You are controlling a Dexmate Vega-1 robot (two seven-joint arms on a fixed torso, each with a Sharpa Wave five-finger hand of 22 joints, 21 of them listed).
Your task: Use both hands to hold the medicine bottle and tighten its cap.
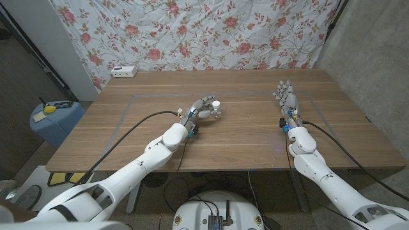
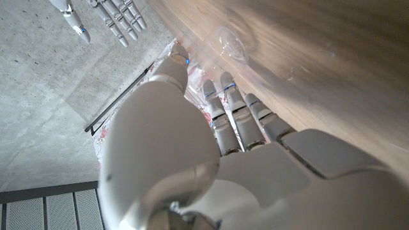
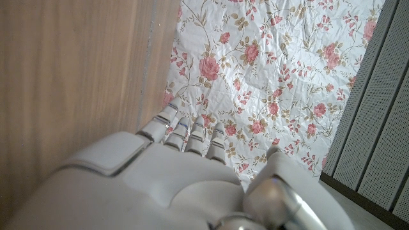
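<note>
Medicine bottle (image 1: 217,111) (clear, white-capped) just beside left robot hand (image 1: 202,110) fingertips.

1. The small clear plastic medicine bottle with a white cap (image 1: 217,110) sits near the middle of the brown wooden surface (image 1: 243,137), at the left hand (image 1: 200,110).
2. The right hand (image 1: 285,97) is well apart, toward the right side.
3. A small white box (image 1: 124,71) sits at the far left corner, before the floral cloth backdrop (image 1: 192,32).
</note>
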